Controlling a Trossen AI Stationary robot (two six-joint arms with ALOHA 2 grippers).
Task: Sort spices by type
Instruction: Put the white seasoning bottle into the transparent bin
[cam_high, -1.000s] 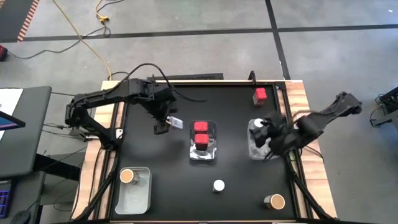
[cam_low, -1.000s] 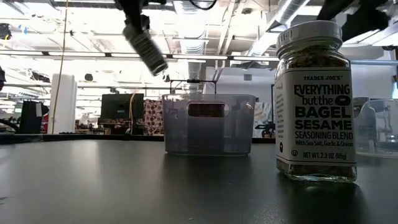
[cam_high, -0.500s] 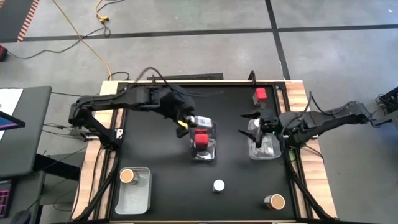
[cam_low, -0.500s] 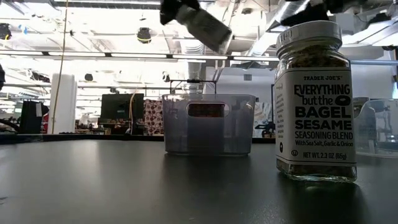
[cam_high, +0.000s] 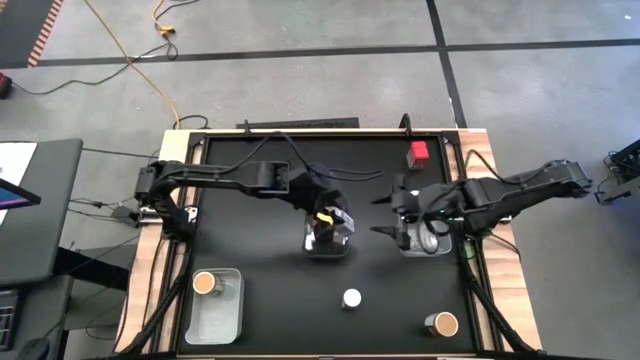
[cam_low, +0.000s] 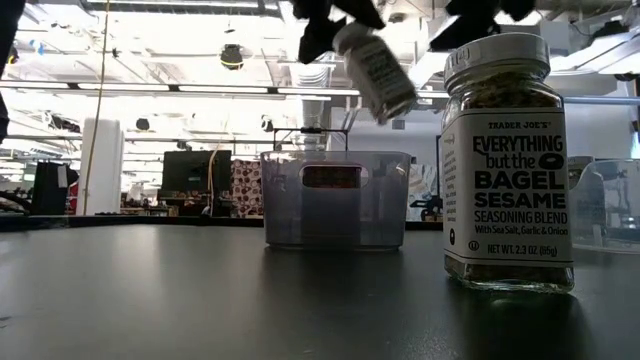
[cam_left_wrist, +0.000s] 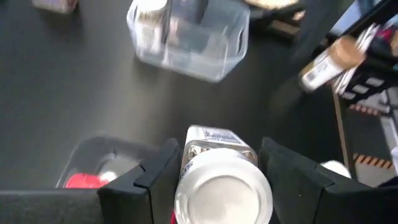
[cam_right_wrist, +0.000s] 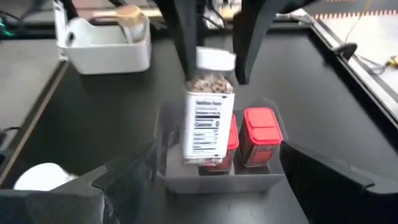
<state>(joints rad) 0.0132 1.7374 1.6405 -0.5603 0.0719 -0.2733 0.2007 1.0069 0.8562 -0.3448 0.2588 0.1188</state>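
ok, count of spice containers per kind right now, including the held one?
Red square-topped: 3 (two reds in the middle bin, loose red)
Silver/white-lidded: 3 (held jar in the left hand, loose white-lidded jar, one seemingly in the right-side bin, partly hidden)
Brown-topped: 2 (binned brown jar, loose brown jar)
Total: 8
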